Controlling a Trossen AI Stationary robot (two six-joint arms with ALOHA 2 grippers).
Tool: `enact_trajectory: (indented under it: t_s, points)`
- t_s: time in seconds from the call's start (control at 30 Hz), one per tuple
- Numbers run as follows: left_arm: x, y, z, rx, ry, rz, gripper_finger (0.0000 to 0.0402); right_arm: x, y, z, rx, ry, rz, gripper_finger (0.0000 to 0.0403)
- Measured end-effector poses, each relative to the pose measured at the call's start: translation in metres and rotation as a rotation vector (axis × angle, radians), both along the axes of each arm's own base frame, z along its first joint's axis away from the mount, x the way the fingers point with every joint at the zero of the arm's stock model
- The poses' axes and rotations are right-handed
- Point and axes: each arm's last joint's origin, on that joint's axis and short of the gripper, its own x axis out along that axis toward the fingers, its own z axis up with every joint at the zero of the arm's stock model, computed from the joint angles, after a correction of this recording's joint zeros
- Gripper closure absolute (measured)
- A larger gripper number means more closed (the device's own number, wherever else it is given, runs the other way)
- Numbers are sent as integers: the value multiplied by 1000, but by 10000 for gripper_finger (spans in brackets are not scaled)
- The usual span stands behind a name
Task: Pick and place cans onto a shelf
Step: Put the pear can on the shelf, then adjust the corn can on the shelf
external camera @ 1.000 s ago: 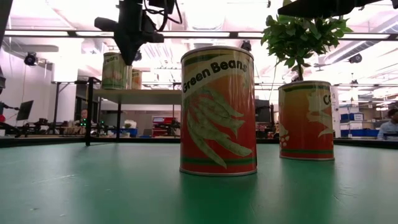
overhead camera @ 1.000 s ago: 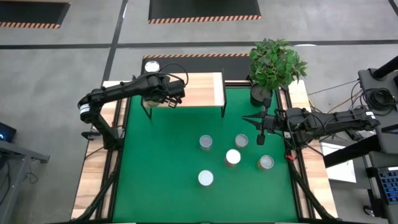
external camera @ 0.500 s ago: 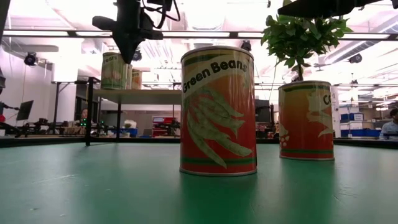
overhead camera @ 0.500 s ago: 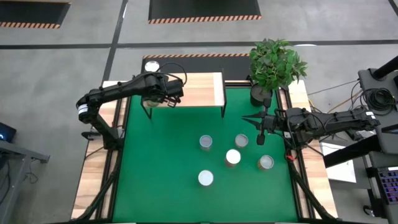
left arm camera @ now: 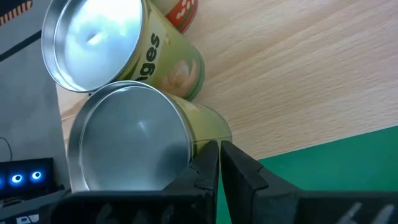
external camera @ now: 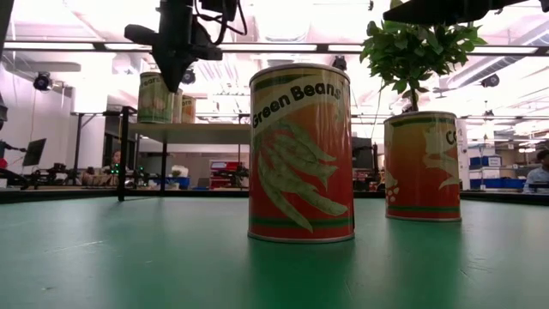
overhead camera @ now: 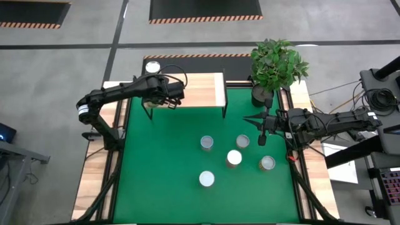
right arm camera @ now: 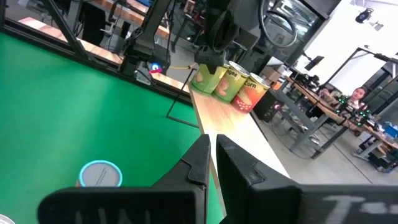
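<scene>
My left gripper (external camera: 174, 73) has moved slightly sideways above the cans (external camera: 155, 97) on the shelf (external camera: 193, 131); its fingers are closed and empty, as only the wrist view shows

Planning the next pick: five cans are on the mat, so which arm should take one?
Right, probably. The right gripper is held level high above the green mat, jaws shut and empty. The left gripper is far off over the shelf.
</scene>
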Motion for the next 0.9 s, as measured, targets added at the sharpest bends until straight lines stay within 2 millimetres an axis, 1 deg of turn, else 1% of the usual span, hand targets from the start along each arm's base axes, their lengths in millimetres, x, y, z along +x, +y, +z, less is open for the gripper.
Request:
enact_trajectory:
  t_s: [0.4,0.5,0.57,0.7,0.83,0.9]
  points:
    - [-2,-1,3,2,-6,-8,401,0,0,0,0,0,0,385]
    - [-1,-2,8,-4,-21,-28,401,0,0,0,0,2,0,385]
    - [0,-3,17,-16,-50,-58,402,0,0,0,0,2,0,385]
    - [0,-3,47,26,-113,-139,402,0,0,0,0,2,0,385]
    - [-6,0,80,172,-117,-216,402,0,0,0,0,2,0,385]
    - [-10,4,93,224,-109,-242,402,0,0,0,0,1,0,385]
